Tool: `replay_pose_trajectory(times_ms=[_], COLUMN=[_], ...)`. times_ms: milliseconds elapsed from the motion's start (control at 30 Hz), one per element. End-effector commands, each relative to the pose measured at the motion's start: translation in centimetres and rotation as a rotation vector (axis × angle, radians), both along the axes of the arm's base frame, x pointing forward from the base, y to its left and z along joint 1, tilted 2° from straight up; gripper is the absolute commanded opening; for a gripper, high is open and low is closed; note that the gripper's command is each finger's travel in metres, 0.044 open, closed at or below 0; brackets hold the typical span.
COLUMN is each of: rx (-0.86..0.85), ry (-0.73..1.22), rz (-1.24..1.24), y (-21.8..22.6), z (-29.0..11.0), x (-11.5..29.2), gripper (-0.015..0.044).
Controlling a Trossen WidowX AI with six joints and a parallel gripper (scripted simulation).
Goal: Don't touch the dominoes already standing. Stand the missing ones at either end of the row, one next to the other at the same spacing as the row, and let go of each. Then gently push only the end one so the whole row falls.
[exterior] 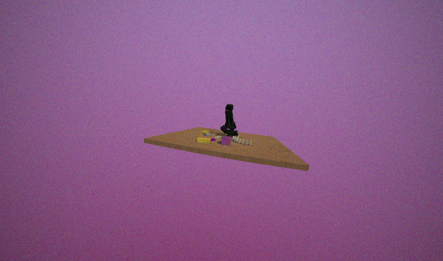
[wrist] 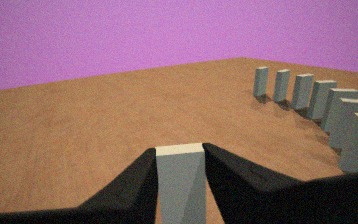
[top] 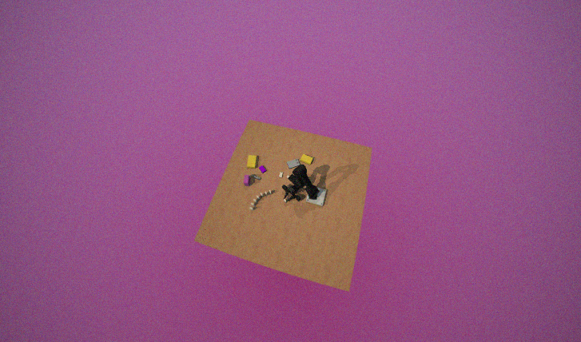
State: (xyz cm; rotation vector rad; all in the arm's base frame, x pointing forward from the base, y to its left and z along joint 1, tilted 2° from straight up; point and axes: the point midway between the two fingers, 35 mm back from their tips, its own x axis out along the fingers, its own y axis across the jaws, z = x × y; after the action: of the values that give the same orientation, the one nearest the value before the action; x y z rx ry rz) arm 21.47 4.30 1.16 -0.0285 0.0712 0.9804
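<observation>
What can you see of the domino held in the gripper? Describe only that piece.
The domino is a plain pale grey slab with a lighter cream top edge, smooth and unmarked. It stands upright between the two black fingers of the gripper, which press on its left and right sides. Its lower end is out of view. The standing row curves off to its right.

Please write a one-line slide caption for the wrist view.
Pincer shut on an upright pale domino, carried over the wooden table beside the curved row of standing dominoes at right.

Arm [top: 303, 180] all matte black, chunky rounded links. Pale grey square base plate [top: 323, 200]. Fingers black, wedge-shaped, smooth, unmarked.
</observation>
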Motion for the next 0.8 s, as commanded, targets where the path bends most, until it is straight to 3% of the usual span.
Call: replay_pose_trajectory(times_ms=[0, 67, 500, 767], rx=[0.006, 0.006, 0.006, 0.004], ry=[0.007, 0.007, 0.007, 0.004], rz=[0.0, 0.0, 0.0, 0.0], y=[0.1, 0.1, 0.1, -0.1], z=[0.0, 0.0, 0.0, 2.1], x=[-0.2, -0.2, -0.2, 0.2], gripper=[0.0107, 0.0107, 0.044, 0.044])
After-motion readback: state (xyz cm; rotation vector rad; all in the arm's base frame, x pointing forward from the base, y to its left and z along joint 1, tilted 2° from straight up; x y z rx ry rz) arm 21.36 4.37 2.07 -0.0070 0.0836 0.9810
